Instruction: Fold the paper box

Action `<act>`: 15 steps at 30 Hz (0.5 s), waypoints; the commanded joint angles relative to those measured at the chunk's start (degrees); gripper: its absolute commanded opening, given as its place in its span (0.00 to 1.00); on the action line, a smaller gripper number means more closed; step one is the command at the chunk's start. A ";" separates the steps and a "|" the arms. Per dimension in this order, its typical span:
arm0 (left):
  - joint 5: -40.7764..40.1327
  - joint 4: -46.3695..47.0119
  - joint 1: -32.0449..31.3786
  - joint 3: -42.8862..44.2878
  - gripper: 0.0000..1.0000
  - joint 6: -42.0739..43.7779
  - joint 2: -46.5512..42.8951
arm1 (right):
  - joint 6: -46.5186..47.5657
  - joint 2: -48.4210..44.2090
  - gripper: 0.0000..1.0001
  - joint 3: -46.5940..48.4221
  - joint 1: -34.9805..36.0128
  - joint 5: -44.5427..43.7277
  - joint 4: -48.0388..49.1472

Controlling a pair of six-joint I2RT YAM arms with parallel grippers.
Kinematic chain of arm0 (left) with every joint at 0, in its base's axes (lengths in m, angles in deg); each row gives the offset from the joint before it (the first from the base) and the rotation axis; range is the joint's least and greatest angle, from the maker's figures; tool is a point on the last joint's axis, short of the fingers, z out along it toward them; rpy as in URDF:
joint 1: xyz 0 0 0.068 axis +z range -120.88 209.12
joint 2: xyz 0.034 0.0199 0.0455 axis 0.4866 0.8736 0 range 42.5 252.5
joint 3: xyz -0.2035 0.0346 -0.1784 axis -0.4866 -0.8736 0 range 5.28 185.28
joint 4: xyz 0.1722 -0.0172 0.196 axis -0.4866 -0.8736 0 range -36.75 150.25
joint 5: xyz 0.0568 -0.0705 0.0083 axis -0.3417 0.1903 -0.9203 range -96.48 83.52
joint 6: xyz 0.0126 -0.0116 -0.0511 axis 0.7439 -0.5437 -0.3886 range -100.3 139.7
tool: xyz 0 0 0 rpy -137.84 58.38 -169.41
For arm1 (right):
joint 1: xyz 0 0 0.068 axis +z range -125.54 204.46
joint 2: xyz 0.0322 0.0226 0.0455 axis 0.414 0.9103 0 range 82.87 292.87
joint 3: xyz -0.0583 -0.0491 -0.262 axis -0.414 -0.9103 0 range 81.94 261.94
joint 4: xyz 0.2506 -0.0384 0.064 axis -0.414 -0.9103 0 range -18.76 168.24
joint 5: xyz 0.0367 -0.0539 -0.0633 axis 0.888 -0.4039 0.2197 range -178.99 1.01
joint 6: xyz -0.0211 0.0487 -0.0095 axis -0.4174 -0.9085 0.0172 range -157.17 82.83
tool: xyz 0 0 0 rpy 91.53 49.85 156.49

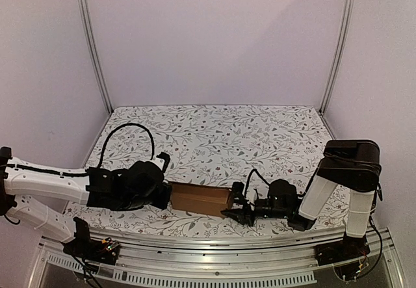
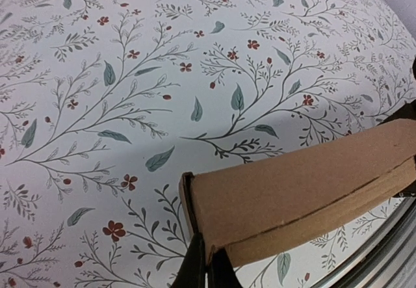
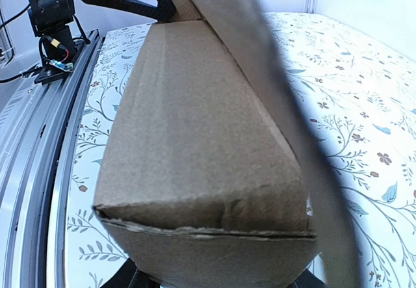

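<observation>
Cardboard held endwise by the near edge of the table (image 1: pixel 260 132): pinches the paper box (image 1: pixel 198 198) in the half-spread right gripper (image 1: pixel 235 209), butts the pressed-together left gripper (image 2: pixel 207 270) against the other end, probably for steadiness.

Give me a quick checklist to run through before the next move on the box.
1. The box lies on the table between the grippers: ok.
2. The left gripper is shut at the box's left end: ok.
3. Its fingers actually pinch the box: cannot tell.
4. The right gripper is closed on the box's right end: ok.
5. The long seam is fully shut: cannot tell; a dark line runs along it.
6. The box sits clear of the front rail: ok.
</observation>
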 commanded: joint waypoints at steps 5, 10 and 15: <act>0.55 -9.38 -5.00 1.22 0.00 -1.11 5.39 | -3.40 -0.56 0.53 -0.52 -1.28 -7.45 1.60; 0.26 -9.34 -5.21 1.46 0.00 -2.01 5.90 | -4.58 -2.23 0.68 -0.68 -1.27 -7.80 1.02; 0.09 -9.46 -5.21 2.01 0.00 -2.12 6.02 | -5.67 -6.34 0.81 -1.37 -1.33 -7.40 -4.10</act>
